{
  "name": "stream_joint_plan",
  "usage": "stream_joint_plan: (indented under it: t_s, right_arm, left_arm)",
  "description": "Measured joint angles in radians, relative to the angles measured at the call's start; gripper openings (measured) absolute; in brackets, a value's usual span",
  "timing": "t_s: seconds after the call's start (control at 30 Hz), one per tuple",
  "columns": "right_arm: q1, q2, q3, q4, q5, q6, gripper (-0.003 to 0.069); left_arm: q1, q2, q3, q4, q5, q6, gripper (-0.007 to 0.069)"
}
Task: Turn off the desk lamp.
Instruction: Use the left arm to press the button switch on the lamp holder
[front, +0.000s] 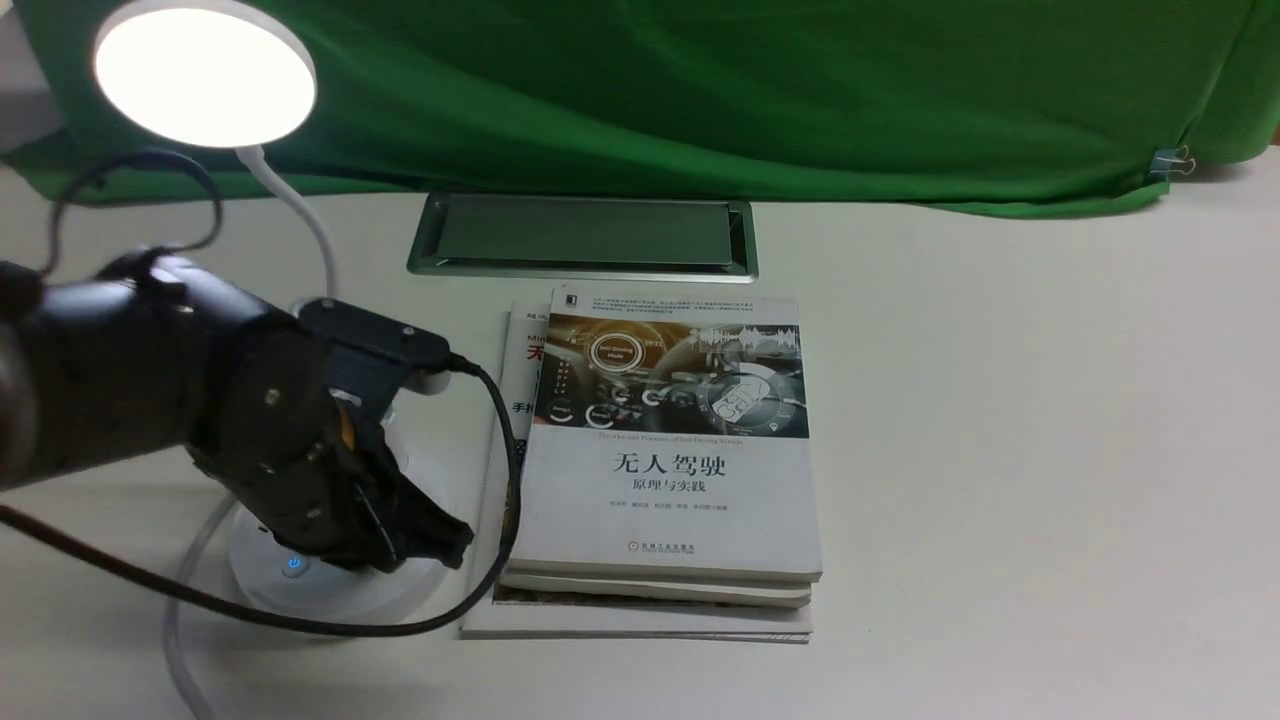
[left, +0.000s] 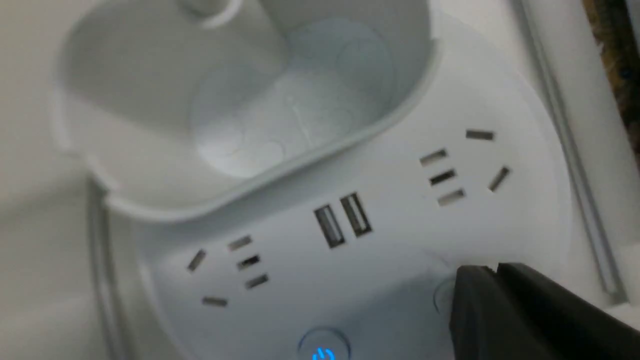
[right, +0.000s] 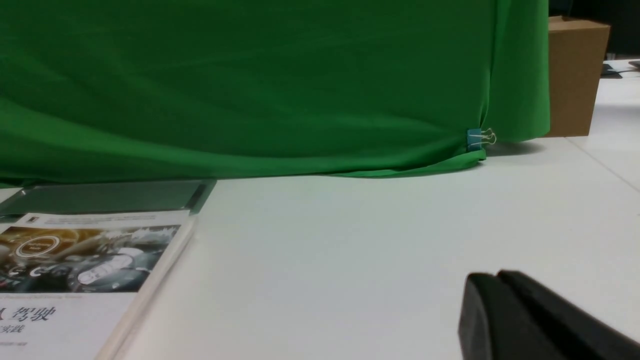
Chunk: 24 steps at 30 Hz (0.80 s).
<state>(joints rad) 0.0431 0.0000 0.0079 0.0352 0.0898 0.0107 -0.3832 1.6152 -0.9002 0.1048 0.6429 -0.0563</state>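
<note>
The white desk lamp stands at the left; its round head (front: 205, 72) is lit and its thin neck (front: 312, 232) curves down behind my left arm. Its round base (front: 262, 588) shows a blue-lit power button (front: 293, 565). In the left wrist view the base (left: 380, 270) shows sockets, two USB ports, the cup (left: 240, 100), the blue button (left: 323, 350) and a second round button (left: 442, 297). My left gripper (front: 440, 545) is shut, its tips (left: 487, 272) over that second button. My right gripper (right: 492, 282) is shut and empty above bare table.
A stack of books (front: 665, 460) lies just right of the lamp base. A metal cable hatch (front: 582, 236) sits behind it, before a green cloth (front: 700, 90). The lamp's white cord (front: 185, 590) and my arm's black cable (front: 300, 620) trail at the front left.
</note>
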Motion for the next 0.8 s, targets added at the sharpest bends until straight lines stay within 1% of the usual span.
stream_joint_plan:
  t_s: [0.13, 0.37, 0.5, 0.6, 0.8]
  right_arm:
    - [0.000, 0.000, 0.000, 0.000, 0.000, 0.000, 0.0035]
    - [0.000, 0.000, 0.000, 0.000, 0.000, 0.000, 0.0035]
    - [0.000, 0.000, 0.000, 0.000, 0.000, 0.000, 0.0035]
    - [0.000, 0.000, 0.000, 0.000, 0.000, 0.000, 0.0035]
    - [0.000, 0.000, 0.000, 0.000, 0.000, 0.000, 0.0035]
  left_arm:
    - [0.000, 0.022, -0.010, 0.003, 0.017, -0.020, 0.0019]
    - [0.000, -0.018, -0.016, 0.012, 0.016, -0.020, 0.0019]
    - [0.005, -0.050, -0.020, 0.008, -0.015, -0.020, 0.0019]
    - [0.005, -0.019, 0.006, 0.004, -0.046, -0.020, 0.0019]
    - [0.005, 0.020, 0.012, 0.007, -0.046, -0.017, 0.0019]
